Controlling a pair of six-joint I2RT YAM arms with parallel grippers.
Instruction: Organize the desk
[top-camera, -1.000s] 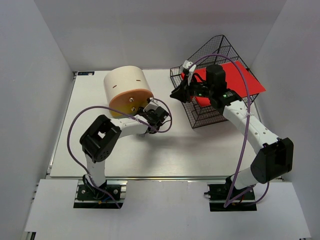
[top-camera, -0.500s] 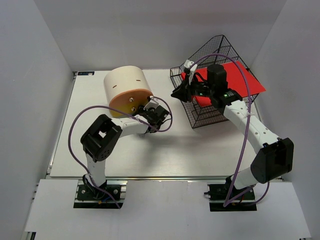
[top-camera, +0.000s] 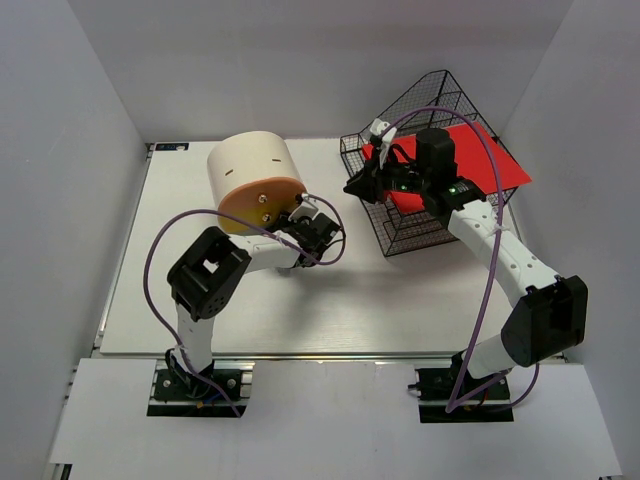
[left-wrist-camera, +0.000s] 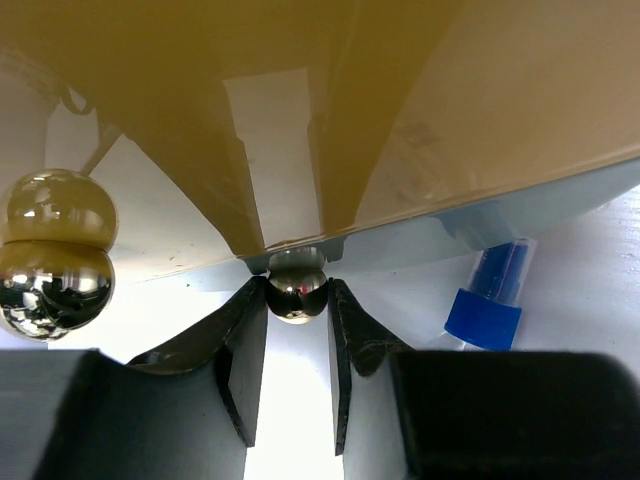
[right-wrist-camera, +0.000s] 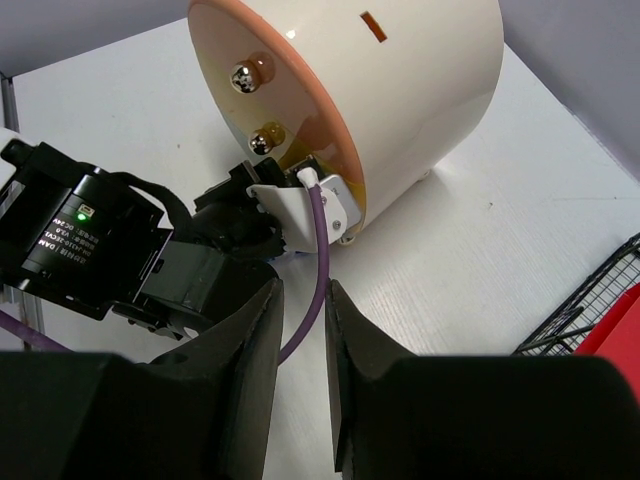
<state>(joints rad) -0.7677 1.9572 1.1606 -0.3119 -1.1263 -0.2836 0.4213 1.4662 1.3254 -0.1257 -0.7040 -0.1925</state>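
Observation:
The desk (top-camera: 400, 300) is a white tabletop. A cream-and-orange round drawer box (top-camera: 255, 180) lies on its side at the back left. My left gripper (top-camera: 292, 222) is at the box's orange face. In the left wrist view its jaws (left-wrist-camera: 297, 290) close on a lower chrome drawer knob (left-wrist-camera: 296, 285); a second knob (left-wrist-camera: 55, 250) sits to the left. My right gripper (top-camera: 358, 187) hovers at the near-left corner of the black wire basket (top-camera: 420, 105). In the right wrist view the right gripper (right-wrist-camera: 303, 295) is narrowly open and empty.
A red sheet (top-camera: 490, 160) lies in the tilted basket. A blue-capped tube (left-wrist-camera: 490, 300) lies on the desk beside the box's lower edge. The left arm's purple cable (right-wrist-camera: 318, 250) loops between the box and my right gripper.
The left arm's elbow shifted slightly right and its gripper stays at the box's face. The right gripper shifted slightly by the basket corner.

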